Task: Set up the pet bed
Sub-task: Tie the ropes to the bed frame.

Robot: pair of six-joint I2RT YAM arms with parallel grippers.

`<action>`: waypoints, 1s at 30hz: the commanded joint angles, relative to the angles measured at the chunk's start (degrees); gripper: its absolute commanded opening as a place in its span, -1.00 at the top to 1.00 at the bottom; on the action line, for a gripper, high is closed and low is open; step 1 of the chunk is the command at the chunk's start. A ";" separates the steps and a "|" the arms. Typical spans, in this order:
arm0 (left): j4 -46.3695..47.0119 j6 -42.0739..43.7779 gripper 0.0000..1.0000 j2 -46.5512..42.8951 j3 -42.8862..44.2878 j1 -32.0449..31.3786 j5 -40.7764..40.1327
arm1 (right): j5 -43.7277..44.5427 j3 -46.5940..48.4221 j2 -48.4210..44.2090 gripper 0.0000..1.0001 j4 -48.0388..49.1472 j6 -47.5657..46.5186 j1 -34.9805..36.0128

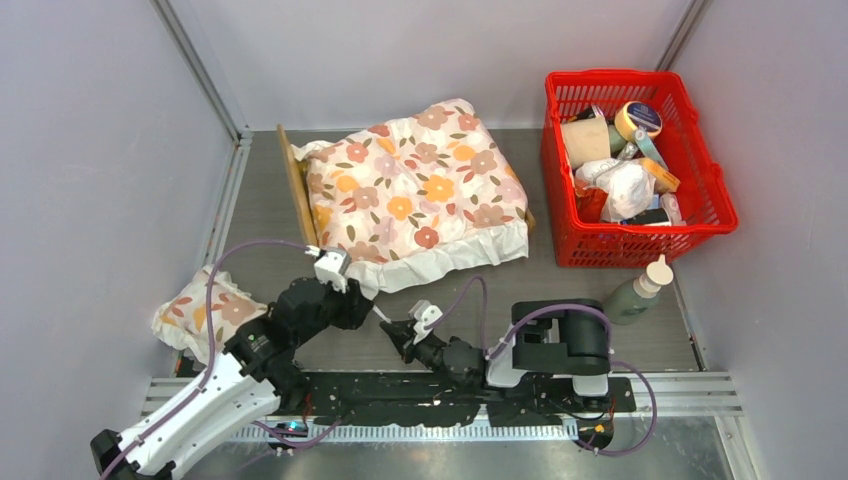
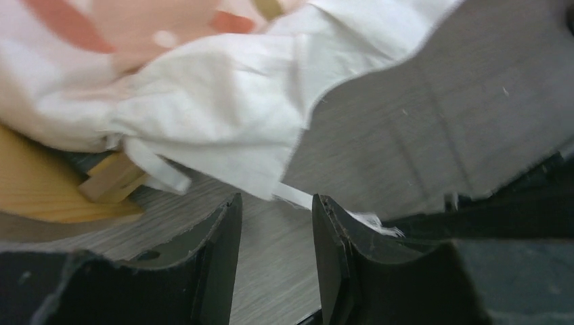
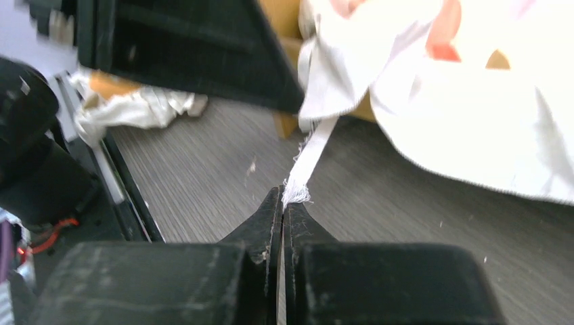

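Observation:
The pet bed [image 1: 297,188] lies at the table's back middle; only its light-wood headboard edge shows, since a white floral cushion [image 1: 420,190] covers the rest. In the left wrist view a wooden corner of the bed [image 2: 47,193] peeks from under the cushion [image 2: 223,115]. My right gripper [image 3: 283,202] is shut on the frayed end of a white tie strap [image 3: 311,152] that hangs from the cushion's near-left corner. My left gripper [image 2: 276,206] stands open just in front of that corner. The strap [image 2: 296,195] runs past its right fingertip, not between the jaws.
A small floral pillow [image 1: 200,315] lies at the near left beside the left arm. A red basket [image 1: 690,170] full of items stands at the back right, with a capped green bottle [image 1: 636,292] in front of it. Grey walls enclose the table.

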 commanded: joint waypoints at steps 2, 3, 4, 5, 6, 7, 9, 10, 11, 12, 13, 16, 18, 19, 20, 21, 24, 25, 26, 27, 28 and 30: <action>0.73 25.38 0.06 -3.93 3.52 -0.31 18.05 | -2.31 2.11 -6.70 0.90 0.92 -1.27 -1.26; 1.03 30.42 0.06 -4.51 3.47 -0.31 18.23 | -2.82 2.57 -7.57 0.90 -1.26 -1.11 -1.77; 1.14 35.82 0.05 -4.84 3.34 -0.31 19.43 | -3.91 3.18 -7.99 0.90 -2.17 -0.91 -1.98; 0.30 39.54 0.04 -4.51 3.39 -0.31 19.16 | -4.36 3.37 -8.79 0.90 -3.42 -0.58 -2.26; -0.77 41.20 0.04 -3.71 3.76 -0.31 17.87 | -5.02 3.47 -9.09 0.90 -3.91 -0.47 -2.35; -2.38 43.45 0.06 -2.60 4.37 -0.31 18.82 | -5.18 3.34 -9.57 0.90 -4.27 -0.01 -2.42; -5.06 48.44 0.08 -0.67 4.61 -0.31 23.86 | -5.63 2.46 -10.28 0.90 -3.77 0.65 -2.48; -5.17 49.76 0.07 0.20 4.08 -0.31 24.55 | -5.84 1.88 -10.45 0.90 -3.29 0.89 -2.55; -5.25 51.41 0.07 1.39 3.73 -0.31 24.98 | -6.03 1.66 -10.86 0.90 -3.19 0.97 -2.78; -5.38 53.10 0.07 2.30 3.41 -0.31 24.85 | -6.49 1.55 -11.09 0.90 -3.37 1.03 -2.87; -5.03 54.63 0.07 3.14 3.08 -0.31 24.24 | -7.11 1.54 -11.54 0.90 -3.48 1.00 -3.14; -3.14 56.31 0.06 4.69 2.92 -0.31 23.26 | -8.18 1.70 -12.32 0.90 -3.70 0.73 -3.46; -0.92 56.30 0.05 4.46 2.23 -0.30 23.77 | -8.42 1.71 -12.45 0.90 -3.66 0.69 -3.57; 0.30 56.18 0.04 4.43 1.79 -0.30 22.94 | -8.80 1.71 -12.41 0.90 -3.50 0.79 -3.58; 0.70 56.10 0.04 4.69 1.66 -0.29 22.96 | -9.01 1.78 -12.27 0.90 -3.34 0.94 -3.63; 1.06 55.85 0.04 5.07 1.58 -0.30 22.90 | -9.27 1.84 -12.23 0.90 -3.21 1.00 -3.56; 1.84 54.09 0.08 6.79 1.64 -0.31 20.14 | -10.05 2.00 -11.79 0.90 -2.56 1.45 -3.73; 1.54 53.89 0.09 7.38 1.83 -0.31 19.39 | -10.39 2.05 -11.73 0.90 -2.47 1.77 -3.79; 1.27 53.44 0.10 7.51 2.06 -0.31 18.73 | -10.46 2.01 -11.49 0.90 -2.18 1.94 -3.90; 1.15 52.64 0.11 7.29 2.10 -0.31 17.54 | -10.34 1.77 -11.40 0.90 -1.88 2.24 -3.92; 1.06 51.88 0.11 6.53 2.08 -0.31 16.74 | -9.83 1.52 -11.25 0.90 -1.37 2.48 -4.00; 0.98 50.94 0.10 3.72 1.68 -0.31 16.75 | -7.66 0.39 -11.86 0.90 -1.26 3.95 -4.04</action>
